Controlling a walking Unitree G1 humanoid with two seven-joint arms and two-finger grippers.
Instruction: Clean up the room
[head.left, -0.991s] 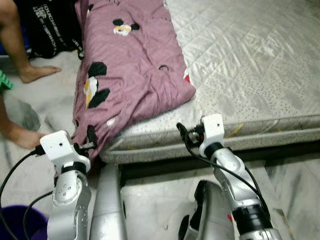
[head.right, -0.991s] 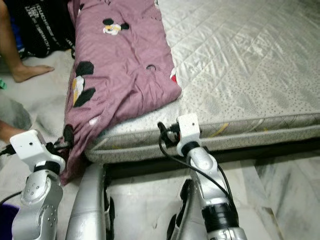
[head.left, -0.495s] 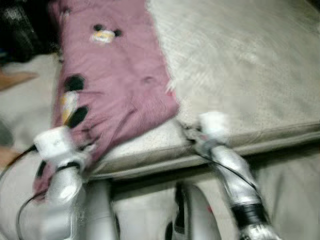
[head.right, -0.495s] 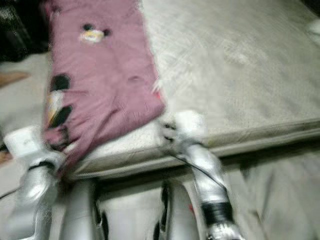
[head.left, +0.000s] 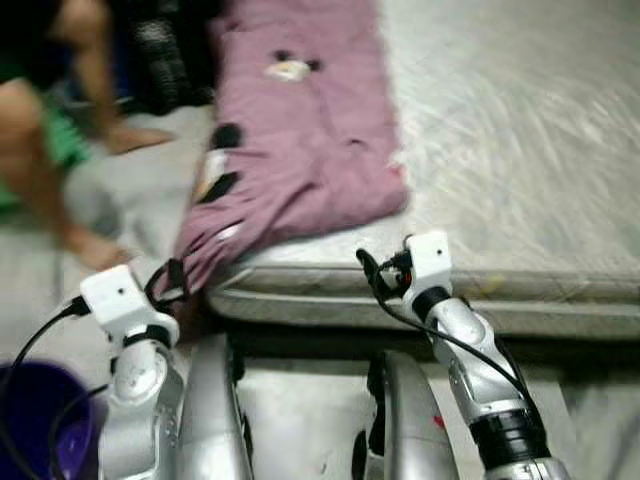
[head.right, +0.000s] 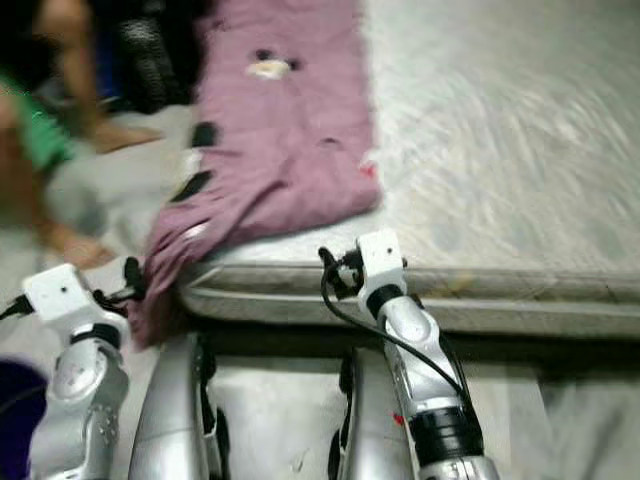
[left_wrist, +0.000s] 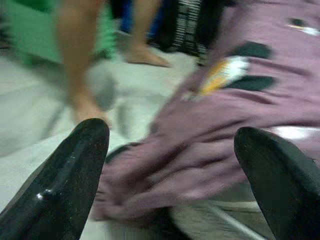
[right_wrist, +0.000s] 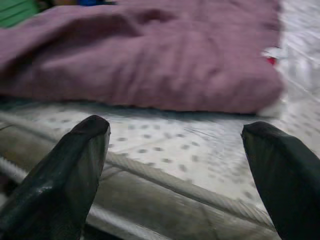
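A purple blanket (head.left: 300, 150) with cartoon prints lies along the left side of a grey mattress (head.left: 520, 130). Its lower end droops over the mattress corner towards the floor. In the left wrist view my left gripper (left_wrist: 170, 130) is open, its fingers spread either side of that drooping end and a short way from it. My right gripper (right_wrist: 176, 125) is also open, low in front of the mattress edge (right_wrist: 165, 185), facing the blanket's near fold (right_wrist: 165, 70). Neither gripper holds anything.
A person (head.left: 60, 130) sits barefoot on a green stool left of the bed, one foot (head.left: 135, 137) near the blanket. Dark bags (head.left: 165, 50) sit behind them. A purple bucket (head.left: 30, 420) stands by my left arm. Pale marble floor (head.left: 300, 400) lies below.
The whole picture has swung and is blurred, so the camera has moved; the person now shows further into view. Both arms keep the same raised pose before the bed edge.
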